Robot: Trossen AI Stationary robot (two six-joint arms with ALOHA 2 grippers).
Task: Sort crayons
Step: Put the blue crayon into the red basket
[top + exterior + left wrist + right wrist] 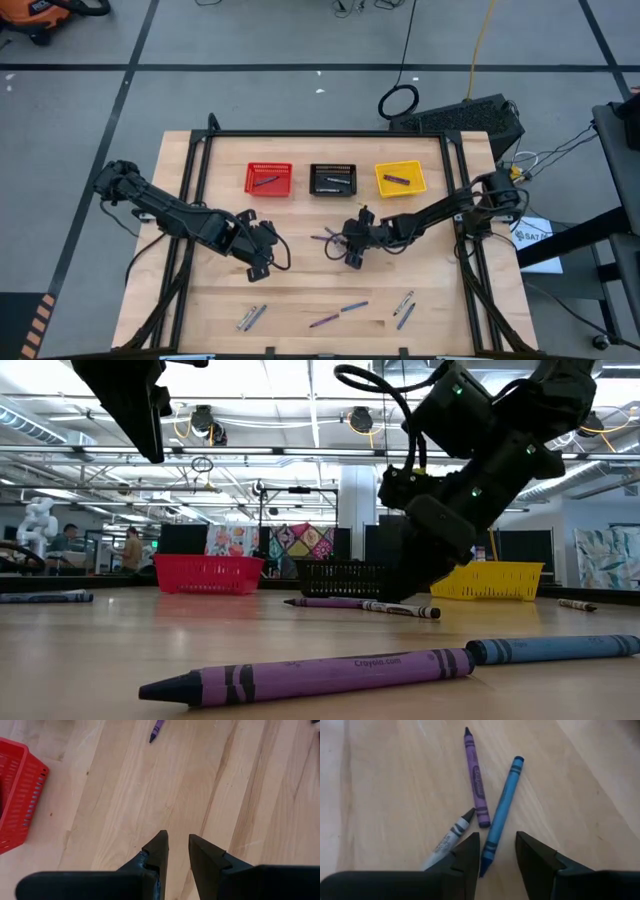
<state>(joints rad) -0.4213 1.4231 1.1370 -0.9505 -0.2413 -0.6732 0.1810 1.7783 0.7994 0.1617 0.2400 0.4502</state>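
Purple crayon, blue crayon, grey crayon; red basket, black basket, yellow basket; pale wood bench

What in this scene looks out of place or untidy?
Nothing looks damaged. Loose crayons lie scattered at odd angles: a purple crayon, a blue crayon and a grey crayon cluster under the open right gripper, and more lie along the table's near edge. The left gripper hovers open over bare wood.

Beyond your table you see a grey floor crossed by black tape lines, and ceiling lights overhead.
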